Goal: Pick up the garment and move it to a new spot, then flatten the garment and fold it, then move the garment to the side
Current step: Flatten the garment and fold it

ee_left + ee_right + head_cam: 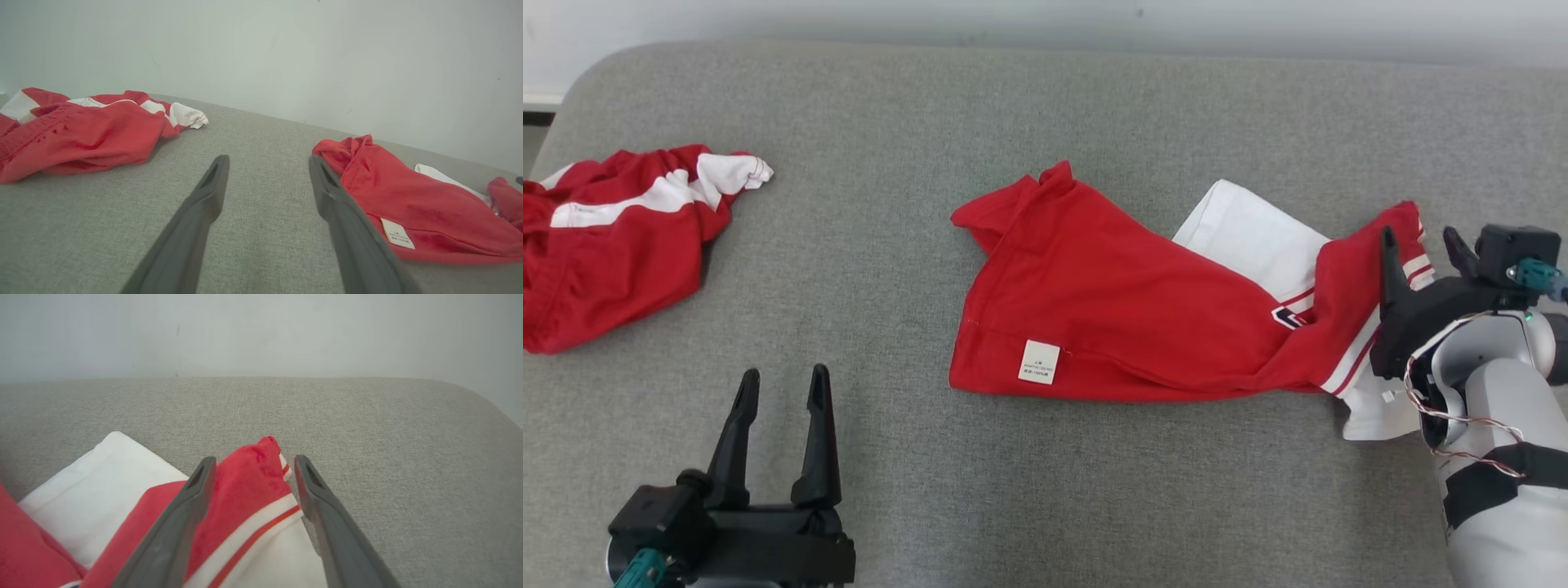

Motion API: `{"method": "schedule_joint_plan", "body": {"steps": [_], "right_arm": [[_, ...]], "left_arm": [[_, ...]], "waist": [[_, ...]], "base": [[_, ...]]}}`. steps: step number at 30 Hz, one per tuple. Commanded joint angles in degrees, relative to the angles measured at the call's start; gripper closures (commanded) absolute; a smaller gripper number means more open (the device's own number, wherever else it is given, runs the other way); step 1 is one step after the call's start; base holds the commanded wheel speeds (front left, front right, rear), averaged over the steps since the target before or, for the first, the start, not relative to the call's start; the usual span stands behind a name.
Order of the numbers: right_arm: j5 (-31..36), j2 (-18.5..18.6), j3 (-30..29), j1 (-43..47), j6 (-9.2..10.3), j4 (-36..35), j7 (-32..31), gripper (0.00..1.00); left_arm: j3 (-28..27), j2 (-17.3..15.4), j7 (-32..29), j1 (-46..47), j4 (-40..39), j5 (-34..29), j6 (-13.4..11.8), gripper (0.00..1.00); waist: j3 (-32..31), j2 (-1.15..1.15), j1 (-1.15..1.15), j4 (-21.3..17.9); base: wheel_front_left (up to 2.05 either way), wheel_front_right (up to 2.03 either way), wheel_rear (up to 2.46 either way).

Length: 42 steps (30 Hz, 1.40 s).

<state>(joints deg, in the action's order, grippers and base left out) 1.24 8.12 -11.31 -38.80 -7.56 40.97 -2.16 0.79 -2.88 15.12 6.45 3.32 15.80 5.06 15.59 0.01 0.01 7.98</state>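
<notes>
Flattening and folding remain
Right tool open astride crumpled red-and-white cotton jersey (gripping nothing); left tool open, empty.

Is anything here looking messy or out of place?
Yes. The red jersey lies rumpled and seemingly inside out, its care label showing, one sleeve bunched between the open fingers of the right gripper. A second red-and-white garment sits heaped at the far left.
</notes>
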Motion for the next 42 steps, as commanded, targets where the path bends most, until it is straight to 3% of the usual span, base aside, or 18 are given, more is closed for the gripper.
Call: {"method": "schedule_joint_plan", "body": {"steps": [1,11,20,29,42], "right_arm": [[0.29,0.13,-0.65,0.75,0.15,0.62,0.99,0.00],[-1.46,-1.91,-0.21,10.30,0.15,-4.63,7.92,0.00],[-6.01,-2.92,8.86,22.33,0.15,-17.19,15.39,0.00],[-9.01,-2.87,13.56,30.87,0.15,-22.89,16.30,0.00],[-8.44,-3.99,11.23,35.48,0.15,-24.22,15.79,0.00]], "left_arm": [[-0.40,-0.02,0.04,-0.99,0.34,0.10,-0.23,0.00],[-3.77,-0.03,0.04,-4.35,0.89,-0.30,-1.14,0.00],[-6.08,-0.02,0.04,-6.82,3.50,-0.09,-1.63,0.00],[-7.40,-0.02,0.04,-9.48,5.26,-1.23,-2.29,0.00],[-5.67,-0.03,0.04,-11.17,5.96,-2.46,-1.38,0.00]], "waist": [[-1.61,-0.01,-0.01,-0.82],[-6.88,-0.01,-0.01,-5.62],[-12.41,-0.01,-0.01,-9.15],[-16.05,-0.01,-0.01,-9.73],[-16.83,-0.01,-0.01,-9.26]], "base": [[0.00,0.00,0.00],[0.00,0.00,0.00],[0.00,0.00,0.00],[0.00,0.00,0.00],[0.00,0.00,0.00]]}}
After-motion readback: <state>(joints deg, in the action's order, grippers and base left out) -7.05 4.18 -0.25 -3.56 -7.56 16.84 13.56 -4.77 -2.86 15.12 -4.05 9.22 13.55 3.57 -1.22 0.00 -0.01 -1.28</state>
